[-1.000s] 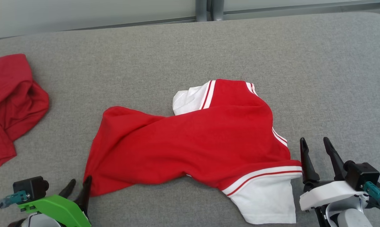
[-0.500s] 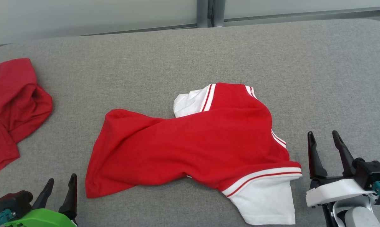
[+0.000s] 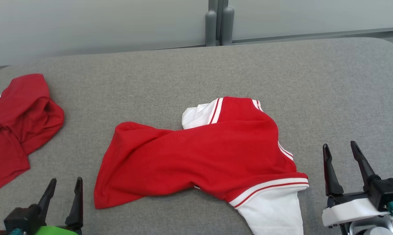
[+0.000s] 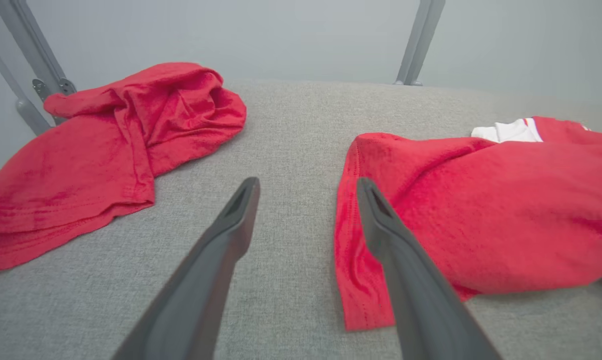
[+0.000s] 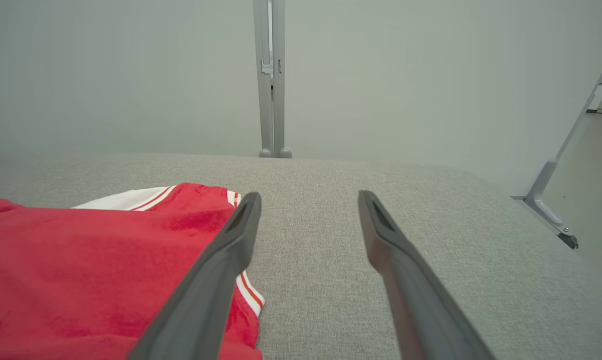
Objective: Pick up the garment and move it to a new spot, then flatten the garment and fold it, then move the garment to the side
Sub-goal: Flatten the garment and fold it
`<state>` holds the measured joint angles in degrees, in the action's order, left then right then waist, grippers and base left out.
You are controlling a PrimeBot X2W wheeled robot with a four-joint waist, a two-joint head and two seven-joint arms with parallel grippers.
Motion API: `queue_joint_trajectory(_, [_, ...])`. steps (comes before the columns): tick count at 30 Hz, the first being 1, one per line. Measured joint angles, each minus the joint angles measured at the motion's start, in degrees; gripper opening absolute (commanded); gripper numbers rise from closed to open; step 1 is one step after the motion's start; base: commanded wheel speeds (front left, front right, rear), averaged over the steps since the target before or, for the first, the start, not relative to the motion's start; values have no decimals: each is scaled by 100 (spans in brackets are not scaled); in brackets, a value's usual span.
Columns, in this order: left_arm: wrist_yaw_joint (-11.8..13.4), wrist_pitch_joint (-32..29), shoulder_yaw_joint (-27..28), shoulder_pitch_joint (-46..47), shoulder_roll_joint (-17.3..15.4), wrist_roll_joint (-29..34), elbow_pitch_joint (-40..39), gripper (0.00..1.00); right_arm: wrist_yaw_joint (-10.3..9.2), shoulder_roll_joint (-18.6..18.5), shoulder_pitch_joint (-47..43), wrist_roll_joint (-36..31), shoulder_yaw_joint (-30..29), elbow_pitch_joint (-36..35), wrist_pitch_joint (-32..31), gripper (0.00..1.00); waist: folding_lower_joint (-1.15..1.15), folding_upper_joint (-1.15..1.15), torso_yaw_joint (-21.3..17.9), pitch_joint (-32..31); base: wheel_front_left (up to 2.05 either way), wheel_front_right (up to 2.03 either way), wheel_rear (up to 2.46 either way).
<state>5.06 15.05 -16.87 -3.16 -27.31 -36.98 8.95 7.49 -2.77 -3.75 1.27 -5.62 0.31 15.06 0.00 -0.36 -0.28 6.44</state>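
Grey padded table. The garment lies mid-table, twisted and rumpled, with a white panel at the near edge. A second red cloth is heaped far left. Left pincer and right pincer flank the garment, both released and empty. Probably the flattening step. Next: pinch opposite edges and draw them apart.

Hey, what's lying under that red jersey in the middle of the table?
The garment lies on the grey table; a white panel pokes out from beneath its red top layer. Anything else below the cloth is covered.
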Motion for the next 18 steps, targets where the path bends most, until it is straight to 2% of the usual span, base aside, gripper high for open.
queue_joint_trajectory(9, [-536,0,1161,-572,751,1515,-294,100,0,-69,-305,-151,-98,153,0,100,0,0,13,-368,0,0,0])
queue_joint_trajectory(14, [-872,0,1680,-813,1115,1961,-339,100,0,-68,-416,-165,-194,160,0,100,0,0,-1,-516,0,0,0])
queue_joint_trajectory(18, [-1090,9,1871,-833,1317,2125,-315,100,0,-67,-434,-176,-218,179,0,100,0,0,-20,-571,0,0,0])
